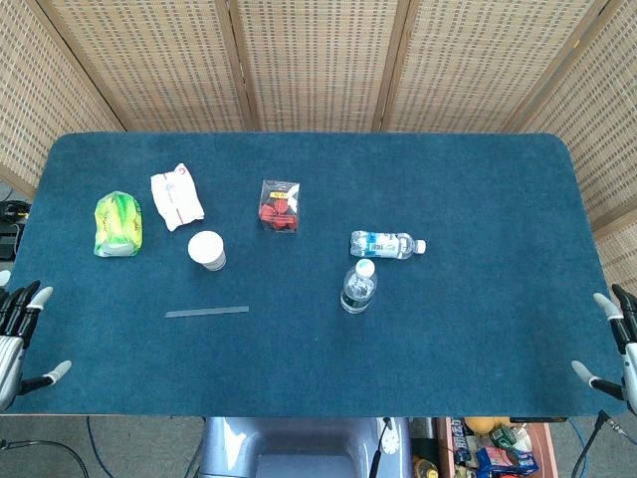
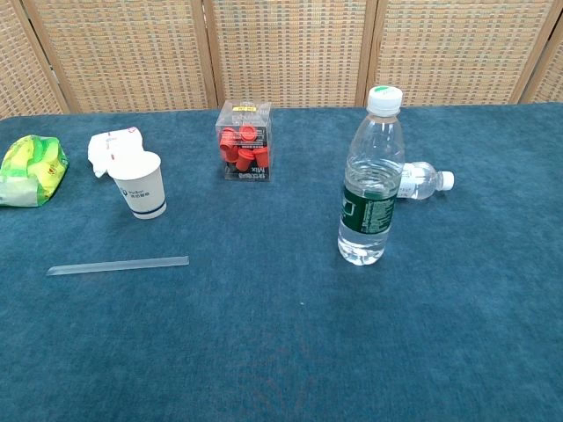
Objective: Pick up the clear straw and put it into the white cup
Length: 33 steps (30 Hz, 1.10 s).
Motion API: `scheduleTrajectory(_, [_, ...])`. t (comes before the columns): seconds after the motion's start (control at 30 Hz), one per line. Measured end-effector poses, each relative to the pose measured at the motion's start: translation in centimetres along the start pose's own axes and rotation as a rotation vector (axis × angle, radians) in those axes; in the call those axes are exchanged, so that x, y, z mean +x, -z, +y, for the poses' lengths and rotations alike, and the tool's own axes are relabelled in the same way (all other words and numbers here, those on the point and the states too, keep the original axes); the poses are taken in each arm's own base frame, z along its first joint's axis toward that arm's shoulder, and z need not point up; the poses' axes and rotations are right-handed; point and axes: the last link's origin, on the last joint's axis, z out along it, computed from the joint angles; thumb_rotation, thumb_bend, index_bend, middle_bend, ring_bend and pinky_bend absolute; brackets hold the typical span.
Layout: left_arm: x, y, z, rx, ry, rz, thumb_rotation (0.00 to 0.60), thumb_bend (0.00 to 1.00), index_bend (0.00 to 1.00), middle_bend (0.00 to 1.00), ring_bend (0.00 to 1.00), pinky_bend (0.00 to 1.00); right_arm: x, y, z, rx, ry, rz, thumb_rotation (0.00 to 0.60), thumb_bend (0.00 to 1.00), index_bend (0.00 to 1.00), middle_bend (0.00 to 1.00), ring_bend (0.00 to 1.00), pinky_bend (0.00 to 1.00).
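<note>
The clear straw (image 1: 207,312) (image 2: 118,265) lies flat on the blue table, in front of the white cup (image 1: 207,250) (image 2: 141,184), which stands upright with its mouth up. My left hand (image 1: 18,334) hangs at the table's near left corner, fingers spread and holding nothing, well left of the straw. My right hand (image 1: 615,349) sits at the near right corner, fingers apart and empty. Neither hand shows in the chest view.
A green packet (image 1: 117,224) (image 2: 32,169) and a white wrapper (image 1: 176,195) (image 2: 109,147) lie left of the cup. A clear box of red pieces (image 1: 280,205) (image 2: 244,141) stands mid-table. One water bottle (image 1: 358,287) (image 2: 372,182) stands upright; another (image 1: 386,244) (image 2: 420,179) lies behind it.
</note>
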Motion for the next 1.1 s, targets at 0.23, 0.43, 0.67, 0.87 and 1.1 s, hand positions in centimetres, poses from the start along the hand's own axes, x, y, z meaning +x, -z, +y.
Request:
scheduleTrajectory(0.23, [-0.5, -0.5, 0.3, -0.025, 0.012, -0.014, 0.6, 0.14, 0.0, 0.0, 0.0, 0.0, 0.0, 0.0, 0.0, 0.001, -0.009, 0.0, 0.6, 0.0, 0.0, 0.0, 0.0, 0.0])
scheduleTrajectory(0.43, [-2.2, -2.1, 1.8, -0.095, 0.021, -0.083, 0.6, 0.14, 0.0, 0.0, 0.0, 0.0, -0.1, -0.2, -0.1, 0.003, -0.011, 0.002, 0.6, 0.0, 0.0, 0.0, 0.0, 0.0])
scheduleTrajectory(0.67, [-4.8, -5.8, 5.5, -0.168, 0.061, -0.193, 0.6, 0.14, 0.03, 0.0, 0.0, 0.0, -0.2, -0.7, 0.4, -0.013, -0.021, -0.008, 0.6, 0.0, 0.0, 0.0, 0.0, 0.0])
scheduleTrajectory(0.87, [-7.7, -10.8, 11.3, -0.262, 0.125, -0.305, 0.6, 0.14, 0.16, 0.0, 0.0, 0.0, -0.4, -1.0, 0.7, -0.022, -0.028, -0.023, 0.6, 0.0, 0.0, 0.0, 0.0, 0.0])
scheduleTrajectory(1.1, [-10.0, -13.4, 15.8, -0.315, 0.159, -0.379, 0.6, 0.14, 0.24, 0.0, 0.0, 0.0, -0.4, -1.1, 0.9, -0.026, -0.033, -0.026, 0.6, 0.0, 0.0, 0.0, 0.0, 0.0])
